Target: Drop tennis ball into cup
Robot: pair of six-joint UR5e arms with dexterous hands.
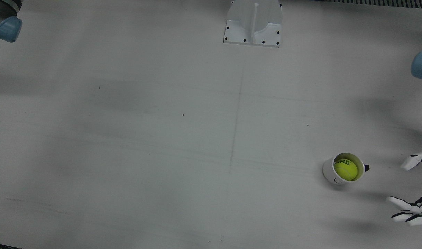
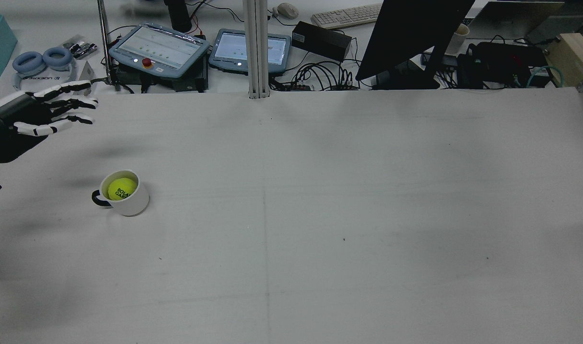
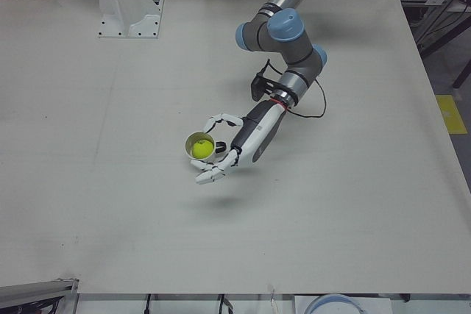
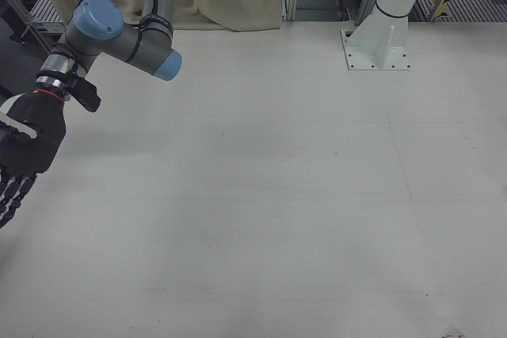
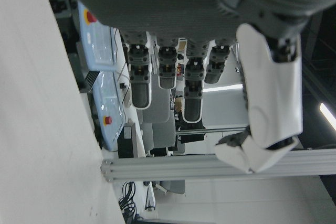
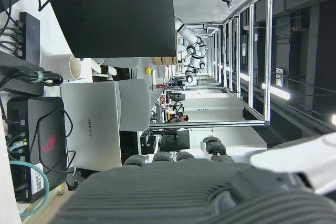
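A yellow tennis ball [image 2: 121,188] sits inside the white mug [image 2: 129,203] (dark handle) on the table [image 2: 320,215]. The left hand [image 2: 48,112] hovers apart, fingers spread, empty.

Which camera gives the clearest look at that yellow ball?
The front view: it looks nearly straight down into the cup at the tennis ball. Rear and left-front views show it smaller, partly hidden by the rim; the others miss it.

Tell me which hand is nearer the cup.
Left. The left hand hovers open right beside the cup, which holds the ball. The right hand is far across the table, on the other half.
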